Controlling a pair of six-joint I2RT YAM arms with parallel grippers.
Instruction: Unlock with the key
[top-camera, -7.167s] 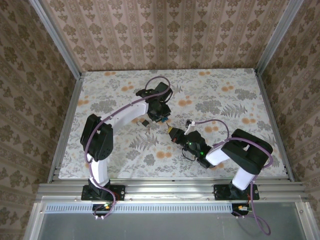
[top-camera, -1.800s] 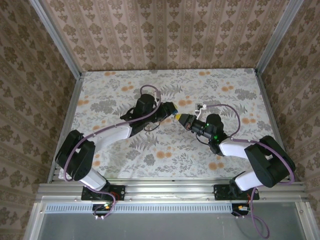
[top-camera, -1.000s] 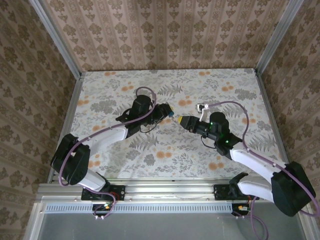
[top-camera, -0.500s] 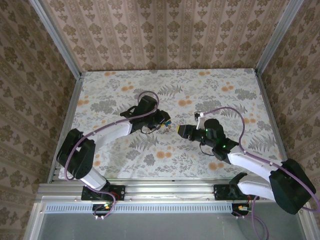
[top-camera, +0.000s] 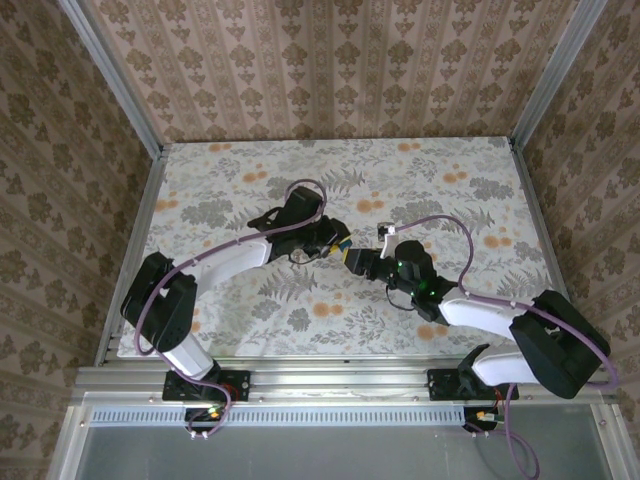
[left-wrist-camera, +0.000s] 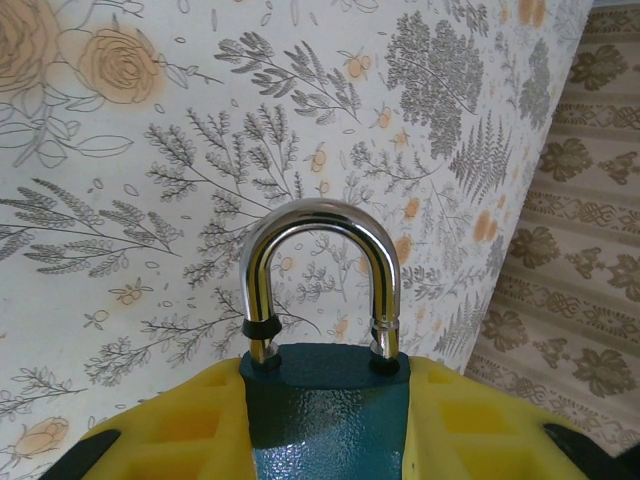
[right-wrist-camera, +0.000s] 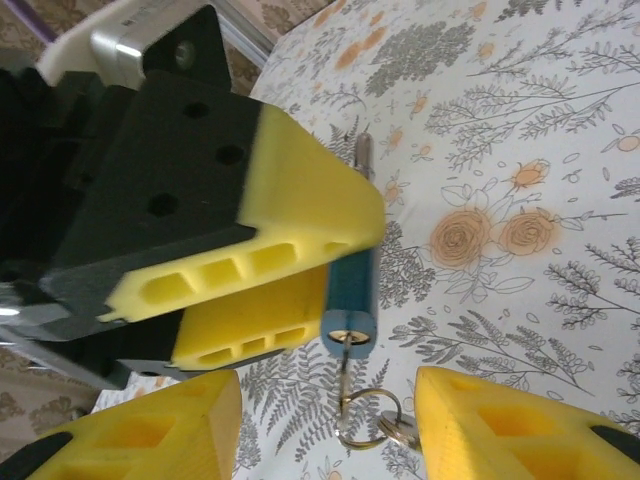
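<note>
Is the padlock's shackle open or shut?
Shut: both legs of the shackle sit down in the blue padlock body.

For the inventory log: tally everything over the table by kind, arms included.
Padlock: 1
Keys: 2
Robot arms: 2
Total: 5

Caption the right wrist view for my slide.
The left gripper clamps the blue padlock; the key sits in its keyhole, wire ring dangling between the right gripper's open jaws.
</note>
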